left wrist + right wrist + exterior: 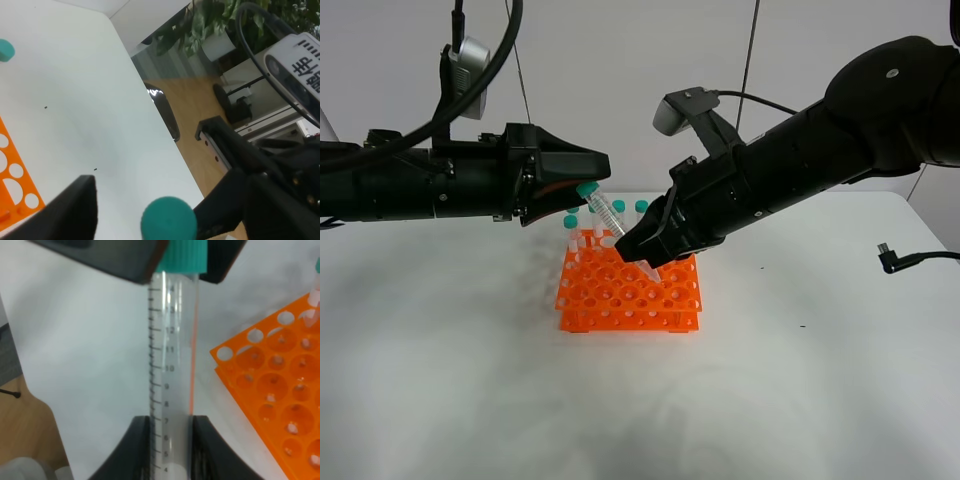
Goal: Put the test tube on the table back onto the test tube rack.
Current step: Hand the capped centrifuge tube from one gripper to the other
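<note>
The test tube [608, 215] is clear with a teal cap [587, 188] and hangs tilted above the back of the orange test tube rack [630, 295]. My right gripper [642, 255] is shut on its lower part; the right wrist view shows the fingers [142, 445] pressed on both sides of the tube [172, 365]. My left gripper [592, 180] is at the cap end. In the left wrist view the cap [167, 220] lies between its open fingers [75, 210], with a gap on each side. The rack also shows in the right wrist view [280, 390].
Other teal-capped tubes [619, 207] stand in the rack's back rows, one seen in the left wrist view [5, 50]. A black cable plug [890, 260] lies on the white table [440, 380] at the right. The table's far edge [150, 100] is close behind the rack.
</note>
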Available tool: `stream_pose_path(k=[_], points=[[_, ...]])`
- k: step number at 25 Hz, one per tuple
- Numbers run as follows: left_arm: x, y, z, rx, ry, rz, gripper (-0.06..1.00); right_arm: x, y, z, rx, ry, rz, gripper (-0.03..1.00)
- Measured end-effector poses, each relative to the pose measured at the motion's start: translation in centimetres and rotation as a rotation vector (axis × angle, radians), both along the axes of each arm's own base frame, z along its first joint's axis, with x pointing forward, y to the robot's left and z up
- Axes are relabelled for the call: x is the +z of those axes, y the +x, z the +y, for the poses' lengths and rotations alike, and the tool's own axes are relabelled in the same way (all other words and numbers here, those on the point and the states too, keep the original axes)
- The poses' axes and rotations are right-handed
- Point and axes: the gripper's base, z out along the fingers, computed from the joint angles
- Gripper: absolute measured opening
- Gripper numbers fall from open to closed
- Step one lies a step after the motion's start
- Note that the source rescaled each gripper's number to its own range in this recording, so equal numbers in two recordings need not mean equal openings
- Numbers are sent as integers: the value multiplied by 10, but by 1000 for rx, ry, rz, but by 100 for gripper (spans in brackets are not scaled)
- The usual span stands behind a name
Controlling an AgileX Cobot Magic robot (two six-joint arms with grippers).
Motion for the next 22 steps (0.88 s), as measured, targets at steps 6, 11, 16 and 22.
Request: stream_pose_path(k=[6, 11, 16, 22], points=[[0, 0, 0, -4, 6, -2, 79, 0, 0, 0, -5, 6, 2, 2], [0, 0, 0, -4, 6, -2, 65, 1, 0, 0, -6, 10, 4, 2], [0, 0, 0, -5, 7, -3, 17, 1, 0, 1, -8, 13, 5, 2], [0, 0, 0, -8, 4, -3, 0, 1, 0, 1, -8, 13, 5, 2]])
